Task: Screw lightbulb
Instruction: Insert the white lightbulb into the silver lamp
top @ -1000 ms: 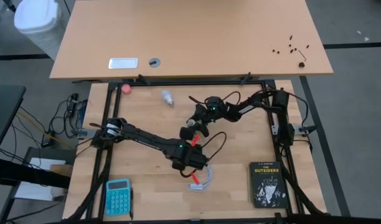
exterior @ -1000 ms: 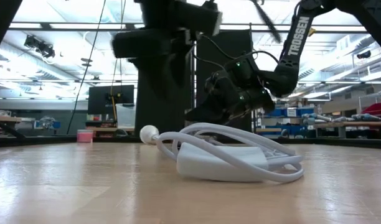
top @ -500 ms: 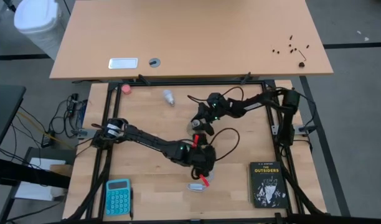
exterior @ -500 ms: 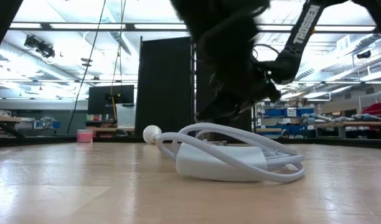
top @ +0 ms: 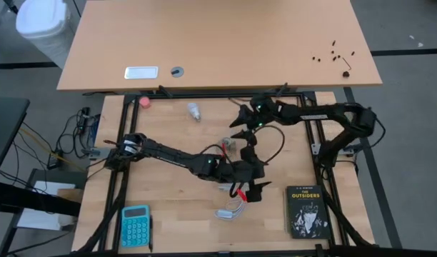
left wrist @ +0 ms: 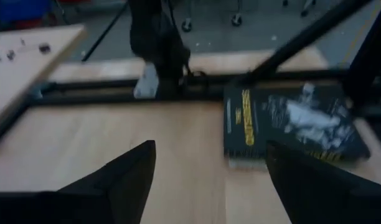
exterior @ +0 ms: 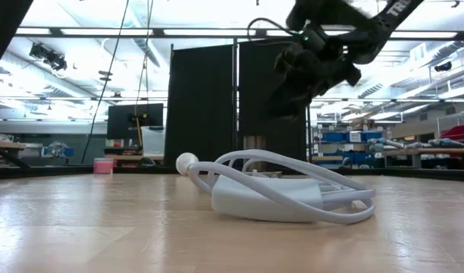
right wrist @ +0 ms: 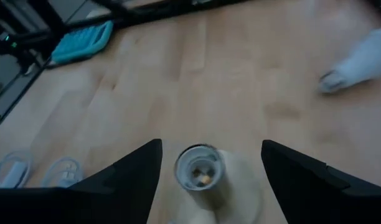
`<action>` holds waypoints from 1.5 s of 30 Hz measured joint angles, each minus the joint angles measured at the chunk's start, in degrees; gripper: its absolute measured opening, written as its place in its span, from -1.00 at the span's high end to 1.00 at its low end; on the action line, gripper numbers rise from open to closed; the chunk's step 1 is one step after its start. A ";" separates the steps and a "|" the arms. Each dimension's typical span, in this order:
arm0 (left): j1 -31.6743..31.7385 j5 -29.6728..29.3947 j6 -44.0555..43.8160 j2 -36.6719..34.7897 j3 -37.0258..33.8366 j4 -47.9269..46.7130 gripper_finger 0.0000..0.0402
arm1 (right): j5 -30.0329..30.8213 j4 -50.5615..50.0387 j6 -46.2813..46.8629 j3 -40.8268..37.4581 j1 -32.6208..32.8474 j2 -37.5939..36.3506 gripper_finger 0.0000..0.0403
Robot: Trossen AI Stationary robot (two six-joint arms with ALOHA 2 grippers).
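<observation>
Two claws, both apart and empty, for you: left gripper (top: 255, 187) beside cord (top: 230, 208) and book (top: 306, 211); right gripper (top: 240, 120) over socket (top: 227, 144), lightbulb (top: 193, 111) apart

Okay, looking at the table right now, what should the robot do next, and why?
Probably send the right gripper, open and empty, toward the lightbulb, which lies untouched on the table, well apart from the upright socket. The left gripper is also open, holding nothing.

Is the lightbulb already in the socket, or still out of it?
Out. The lightbulb lies on its side on the table, apart from the socket, whose opening shows no bulb in it.
</observation>
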 joint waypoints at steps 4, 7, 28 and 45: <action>-0.62 -0.07 4.49 -1.29 6.96 -4.16 -0.46 | 1.56 -3.59 0.06 0.04 -2.07 -3.21 -0.42; -2.36 -1.27 9.85 -3.61 8.91 -2.73 -0.43 | 2.88 -6.87 -0.39 0.04 -3.03 -4.96 -0.41; -6.80 -13.91 11.44 -24.71 -29.16 22.49 -0.27 | 6.07 -18.71 0.10 0.04 2.20 -20.89 -0.34; -3.62 -26.41 3.95 -40.42 -73.49 62.70 -0.27 | 21.19 -17.39 7.59 8.71 4.71 -11.34 -0.34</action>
